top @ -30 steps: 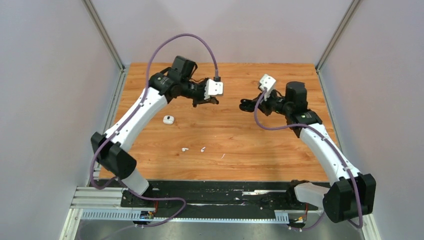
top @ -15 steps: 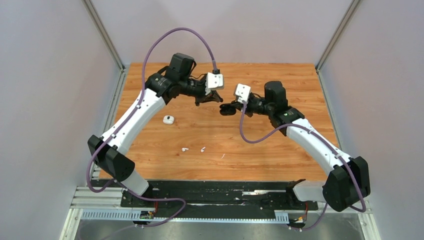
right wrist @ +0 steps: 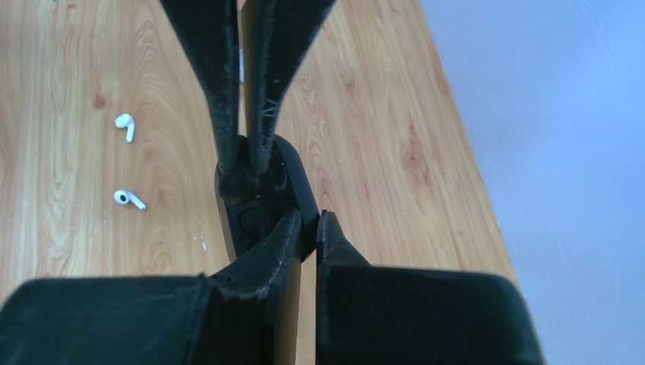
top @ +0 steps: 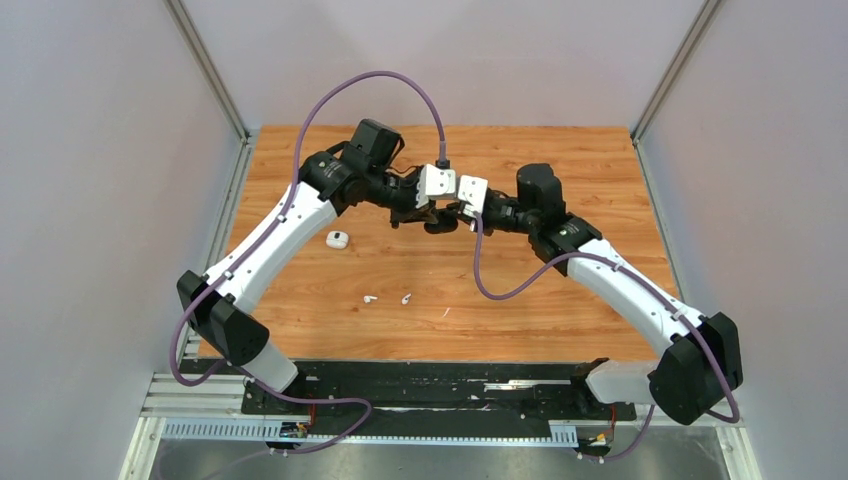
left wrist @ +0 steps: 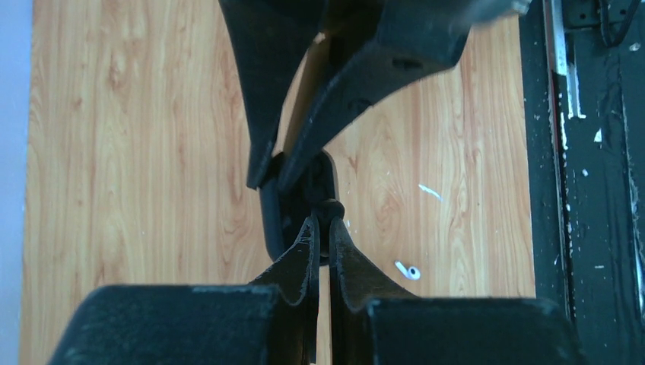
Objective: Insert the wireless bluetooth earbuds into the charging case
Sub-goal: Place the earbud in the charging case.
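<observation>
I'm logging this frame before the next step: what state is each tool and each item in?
left tool: shut on the black rounded object.
right tool: shut on the same object's edge.
black rounded object: held above the table between both tools.
earbuds: both lying loose on the table, apart, outside any case.
white charging case: on the table, untouched; lid state unclear.

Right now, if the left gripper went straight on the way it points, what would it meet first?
The left gripper touches a black object at its tips; right behind that come the right gripper's fingers, though depth is unclear.
</observation>
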